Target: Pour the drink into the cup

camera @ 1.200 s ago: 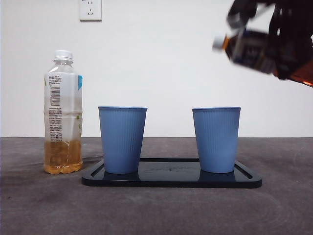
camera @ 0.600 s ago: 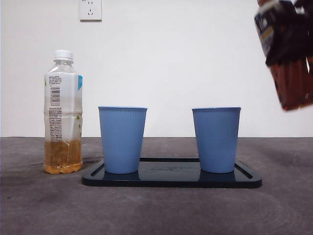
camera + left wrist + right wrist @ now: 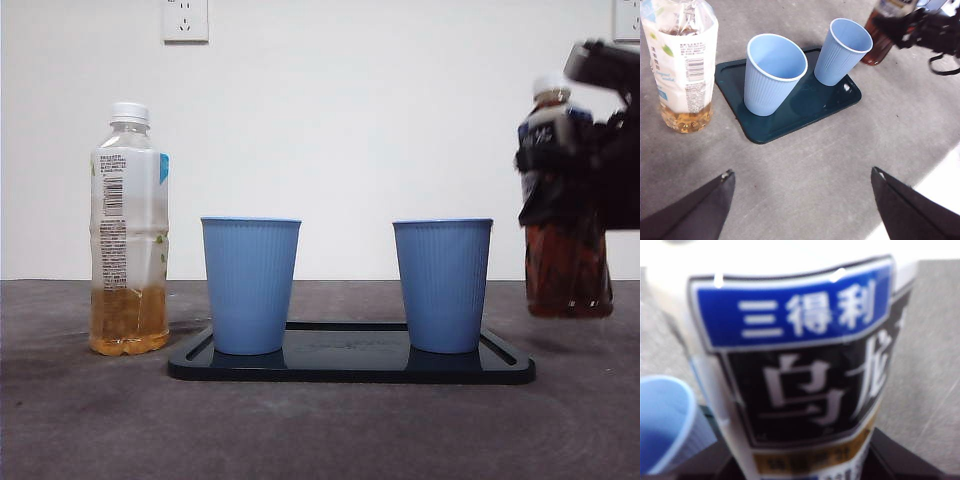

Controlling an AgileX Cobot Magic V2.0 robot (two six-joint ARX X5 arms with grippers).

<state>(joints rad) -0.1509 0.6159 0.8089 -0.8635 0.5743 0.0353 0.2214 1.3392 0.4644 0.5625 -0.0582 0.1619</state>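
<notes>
Lab-like test bench: bare white wall (image 3: 380, 120), grey tabletop (image 3: 300, 430).

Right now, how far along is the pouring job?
Whether anything has been poured can't be read: the cup interiors show no clear liquid. In hand: the right claw grips the dark tea bottle upright, just above the table, beside the tray and nearest the right cup. The left claw waits open. Left: setting that bottle down; the pale tea bottle stands capped.

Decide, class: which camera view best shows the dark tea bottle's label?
Right wrist view: the dark tea bottle fills the frame, its characters legible. The front view shows it whole but small; the left wrist view only its lower part.
</notes>
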